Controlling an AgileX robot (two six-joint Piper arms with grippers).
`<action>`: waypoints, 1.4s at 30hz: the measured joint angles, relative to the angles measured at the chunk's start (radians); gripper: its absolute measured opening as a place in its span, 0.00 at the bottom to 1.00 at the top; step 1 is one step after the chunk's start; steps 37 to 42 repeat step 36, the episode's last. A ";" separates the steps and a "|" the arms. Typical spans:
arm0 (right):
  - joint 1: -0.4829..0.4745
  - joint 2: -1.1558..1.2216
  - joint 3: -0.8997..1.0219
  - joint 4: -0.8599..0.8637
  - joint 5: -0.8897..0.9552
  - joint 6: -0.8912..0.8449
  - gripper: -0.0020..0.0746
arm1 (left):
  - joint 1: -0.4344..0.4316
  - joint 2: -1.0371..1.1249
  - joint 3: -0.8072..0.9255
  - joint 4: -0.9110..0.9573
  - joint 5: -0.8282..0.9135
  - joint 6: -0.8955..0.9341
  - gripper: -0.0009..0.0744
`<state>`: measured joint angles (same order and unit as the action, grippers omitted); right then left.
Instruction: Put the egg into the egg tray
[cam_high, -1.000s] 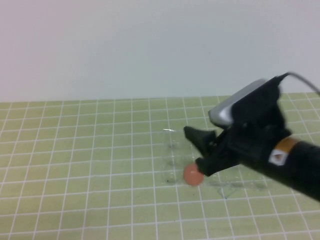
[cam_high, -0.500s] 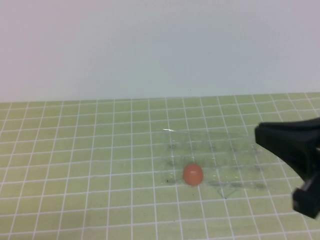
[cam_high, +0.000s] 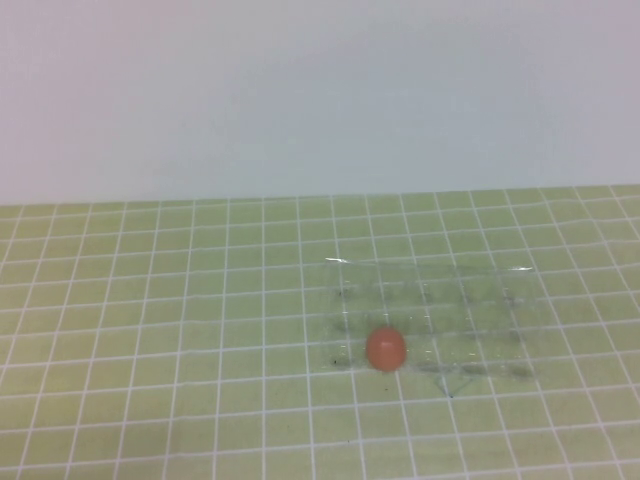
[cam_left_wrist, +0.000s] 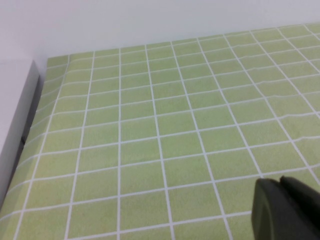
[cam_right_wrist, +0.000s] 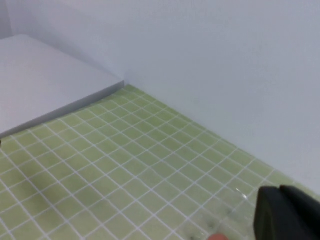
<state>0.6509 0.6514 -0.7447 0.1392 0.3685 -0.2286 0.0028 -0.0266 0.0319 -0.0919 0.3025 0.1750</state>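
The orange-brown egg (cam_high: 386, 349) sits in the second cup from the left in the near row of the clear egg tray (cam_high: 470, 300), free of any gripper. Neither gripper shows in the high view. In the right wrist view my right gripper (cam_right_wrist: 280, 189) is shut and empty, raised above the tray (cam_right_wrist: 220, 215), with a sliver of the egg (cam_right_wrist: 216, 237) at the picture's edge. In the left wrist view my left gripper (cam_left_wrist: 280, 179) is shut and empty over bare green grid mat, away from the egg and tray.
The green grid mat (cam_high: 150, 330) covers the table up to a pale wall behind. A white raised ledge (cam_left_wrist: 15, 125) borders the mat beside the left arm; a white surface (cam_right_wrist: 45, 85) shows in the right wrist view.
My right arm let go of the egg in the tray, drew back to the right and left the high view. The egg stayed in its cup.
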 joint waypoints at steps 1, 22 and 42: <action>-0.010 -0.020 0.007 -0.005 0.010 0.000 0.02 | 0.000 0.000 0.000 0.000 0.000 0.000 0.01; -0.598 -0.658 0.631 0.034 0.049 0.000 0.02 | 0.000 0.000 0.000 0.000 0.000 0.000 0.01; -0.624 -0.661 0.707 -0.003 0.091 0.000 0.02 | 0.000 0.000 0.000 0.000 0.000 0.000 0.01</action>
